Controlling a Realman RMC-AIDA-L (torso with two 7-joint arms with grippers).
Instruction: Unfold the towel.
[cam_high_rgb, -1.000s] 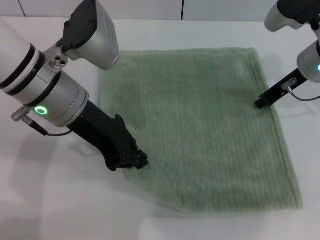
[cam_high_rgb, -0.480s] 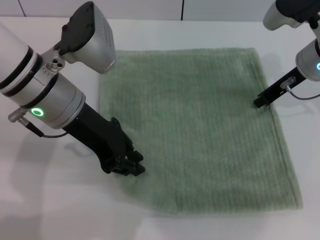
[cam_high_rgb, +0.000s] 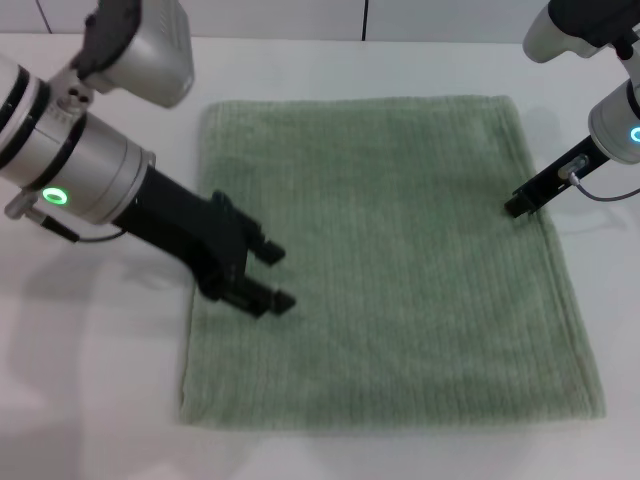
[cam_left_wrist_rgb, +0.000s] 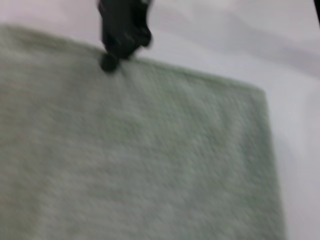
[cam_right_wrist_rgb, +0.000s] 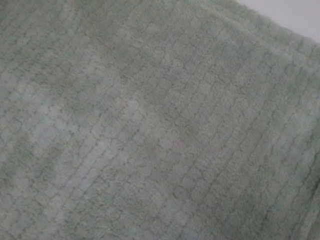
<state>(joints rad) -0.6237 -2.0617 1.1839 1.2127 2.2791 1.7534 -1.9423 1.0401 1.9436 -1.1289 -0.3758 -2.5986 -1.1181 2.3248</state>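
Head view is showing a white table that is filling almost the whole picture, and behind it a pale wall with one dark vertical seam is standing along the far edge. The towel is lying spread flat in one layer in the middle of the table, with all four hemmed edges visible and its ribbed lines running from near to far. The left gripper is hovering over the towel's left edge, about halfway along it, and its two black fingers are standing apart with nothing between them. The right gripper is resting with its tip at the towel's right edge, closer to the far corner than to the near one; whether its fingers are together or apart I cannot tell, because only the dark narrow end is showing. The upper parts of both arms are being cut off by the frame. In the left wrist view the towel is looking blurred, and the dark shape at its far edge is the right gripper, hard to make out. The right wrist view is showing only the towel's terry cloth and a small strip of the table at one corner.
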